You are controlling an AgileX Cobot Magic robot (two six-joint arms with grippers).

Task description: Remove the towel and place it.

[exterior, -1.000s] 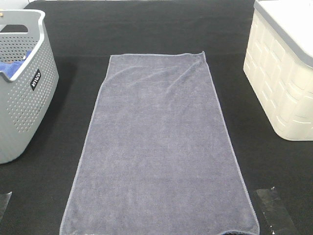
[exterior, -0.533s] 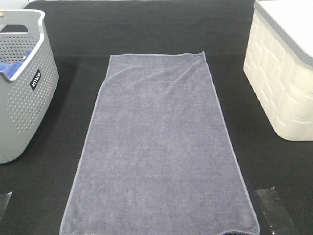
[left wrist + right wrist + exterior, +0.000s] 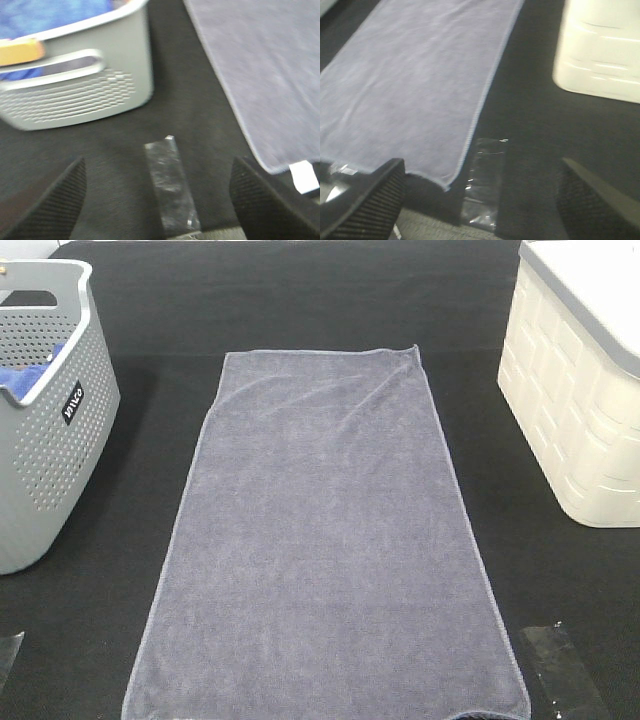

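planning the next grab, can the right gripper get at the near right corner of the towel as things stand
Probably yes. The right gripper is open and empty, and the towel lies flat with its corner just ahead of it. Only bare black mat and a strip of clear tape are beside that corner; the cream bin stands well clear.

Slate-grey towel (image 3: 325, 540) — spread flat, lengthwise, mid-table — faint wrinkles at far end.
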